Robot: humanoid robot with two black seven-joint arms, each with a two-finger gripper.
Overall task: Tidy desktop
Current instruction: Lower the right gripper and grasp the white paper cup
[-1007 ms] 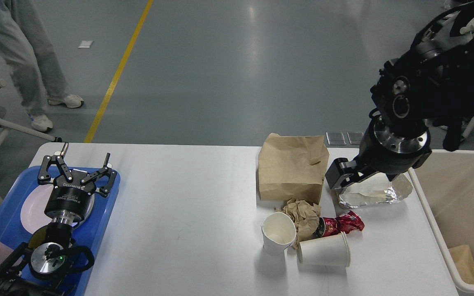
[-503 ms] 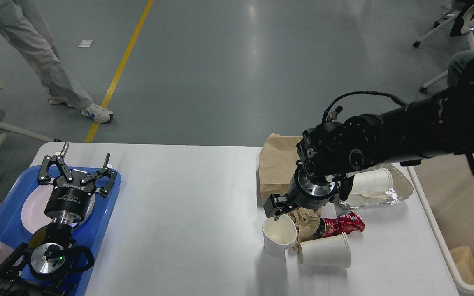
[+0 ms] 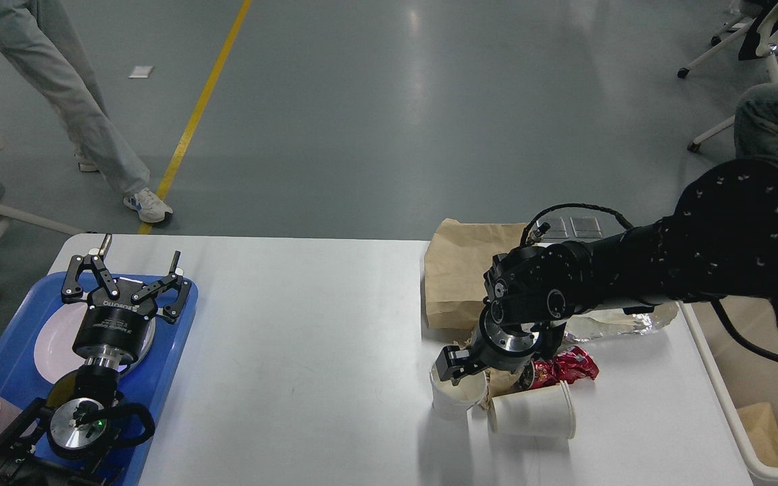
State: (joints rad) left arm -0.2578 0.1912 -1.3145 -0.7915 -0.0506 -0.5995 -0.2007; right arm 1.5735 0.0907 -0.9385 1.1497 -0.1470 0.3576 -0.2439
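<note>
The desk (image 3: 308,351) is spread beneath both arms. The right jaws (image 3: 460,364), whose state cannot be told, are lowered onto the upright paper cup (image 3: 455,398). The left jaws (image 3: 127,277) are held open over the blue tray (image 3: 173,351).

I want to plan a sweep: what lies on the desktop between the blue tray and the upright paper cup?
In the head view, only bare desktop shows between the blue tray and the upright paper cup.
</note>
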